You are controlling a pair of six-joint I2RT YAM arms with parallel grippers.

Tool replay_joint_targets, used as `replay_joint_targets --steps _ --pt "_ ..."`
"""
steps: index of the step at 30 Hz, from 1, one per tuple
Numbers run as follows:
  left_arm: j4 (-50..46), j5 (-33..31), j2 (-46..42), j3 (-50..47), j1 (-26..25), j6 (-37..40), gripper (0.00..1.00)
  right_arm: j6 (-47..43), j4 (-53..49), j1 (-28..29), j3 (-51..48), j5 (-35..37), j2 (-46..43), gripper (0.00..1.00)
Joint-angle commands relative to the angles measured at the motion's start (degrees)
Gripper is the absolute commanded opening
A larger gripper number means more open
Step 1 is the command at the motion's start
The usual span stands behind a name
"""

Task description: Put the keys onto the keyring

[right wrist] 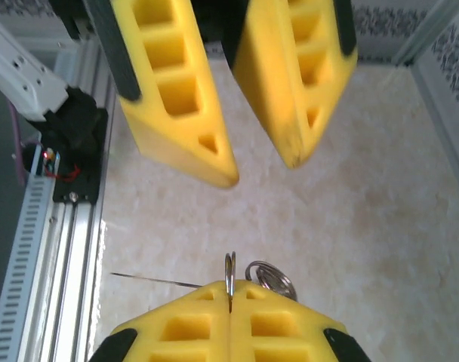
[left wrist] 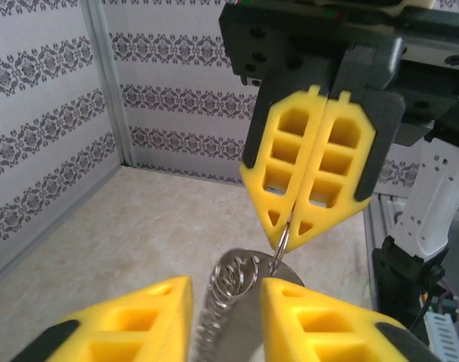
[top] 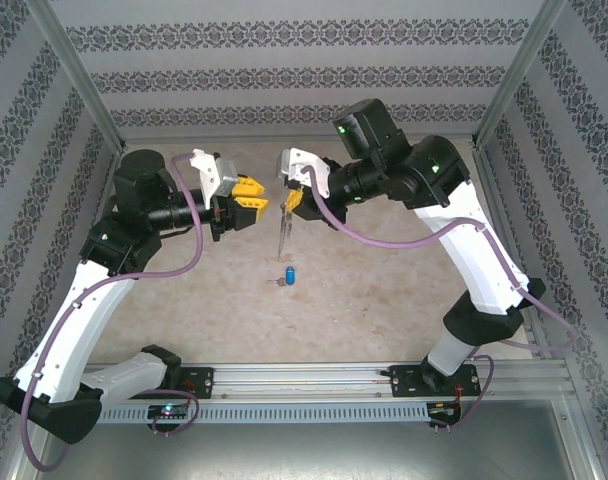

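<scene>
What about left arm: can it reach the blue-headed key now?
Probably yes: left gripper is open, the blue-headed key lies alone on the table nearby; the keyring hangs from the right gripper.

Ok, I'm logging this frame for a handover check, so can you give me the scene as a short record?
right gripper: jaws shut on a thin wire ring of the keyring
keyring: hangs down from that grip, above the table
left gripper: jaws open, facing the keyring
key: blue-headed, lying on the table, not on the keyring

A mottled beige table (top: 384,290) bears the blue-headed key (top: 290,276).
</scene>
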Motion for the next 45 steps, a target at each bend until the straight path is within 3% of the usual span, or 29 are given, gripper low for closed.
replay_joint_targets --steps 1,19,25,32,43,45 --pt "-2.8 1.2 -0.1 2.0 -1.0 3.3 0.26 -0.5 -3.6 0.9 3.7 3.7 0.9 0.0" --pt "-3.1 4.6 2.7 1.7 -3.9 2.6 0.35 2.9 -5.9 2.6 9.0 3.3 4.8 0.0" --pt "-3.7 4.1 3.4 1.6 -4.3 3.4 0.34 2.8 -5.9 2.8 9.0 2.8 5.1 0.0" --pt "-4.4 4.1 4.3 1.7 -4.7 3.9 0.28 2.8 -6.1 2.9 9.0 2.7 5.2 0.0" --pt "-3.3 4.0 4.8 1.3 -5.3 3.8 0.0 2.4 -6.1 2.9 8.5 2.1 4.7 0.0" --pt "-1.8 4.3 4.4 0.6 -5.4 2.8 0.0 2.3 -6.0 3.0 8.4 2.1 4.6 0.0"
